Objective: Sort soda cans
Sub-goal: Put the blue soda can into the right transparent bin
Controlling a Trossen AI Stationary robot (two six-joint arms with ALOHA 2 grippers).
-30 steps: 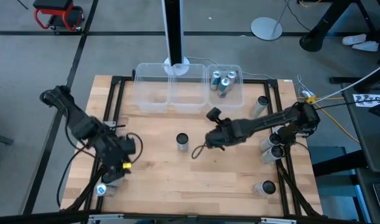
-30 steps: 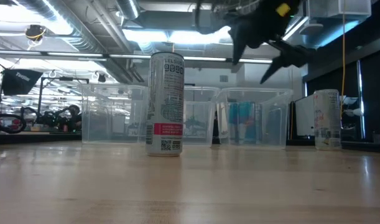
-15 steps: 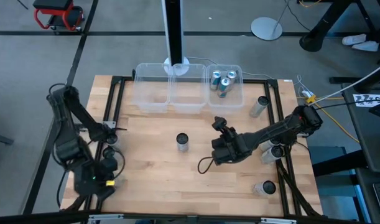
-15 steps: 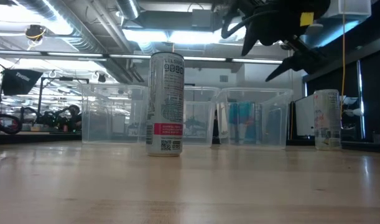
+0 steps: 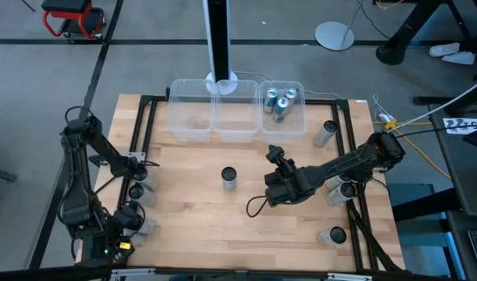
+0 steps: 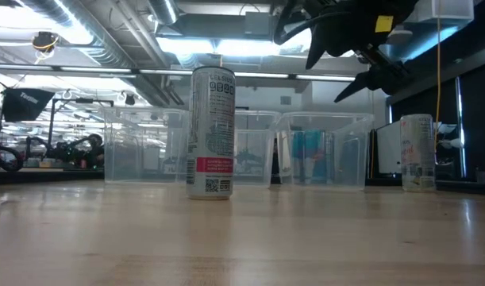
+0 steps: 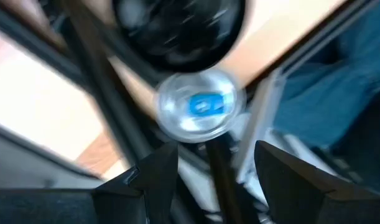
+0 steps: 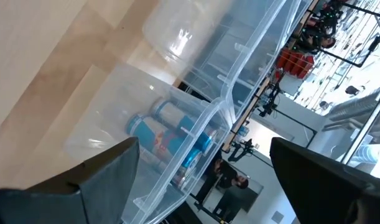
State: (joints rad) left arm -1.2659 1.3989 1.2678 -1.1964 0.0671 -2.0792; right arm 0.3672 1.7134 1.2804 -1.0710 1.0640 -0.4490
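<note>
One soda can (image 5: 229,178) stands upright mid-table; in the low view this can (image 6: 212,131) is silver with a red label. Teal-marked cans (image 5: 278,102) sit in the right-hand clear bin (image 5: 300,119). More cans stand along the right edge (image 5: 340,190) and near the left edge (image 5: 137,191). My right gripper (image 5: 268,192) hovers open, raised above the table (image 6: 329,56), right of the middle can. My left gripper (image 5: 117,236) is open at the near left corner, directly over a teal-topped can (image 7: 199,106).
Three clear bins line the far edge; the left one (image 5: 187,117) and the middle one (image 5: 236,117) hold nothing I can see. A white stand base (image 5: 222,83) sits behind them. Black frame rails (image 5: 144,133) run along both table sides. Bare wood (image 5: 207,226) lies near the front.
My left arm has swung from beside the left-hand cans toward the table's near left corner, its gripper now above the teal-topped can there. My right gripper has barely moved, still right of the middle can, staying raised.
</note>
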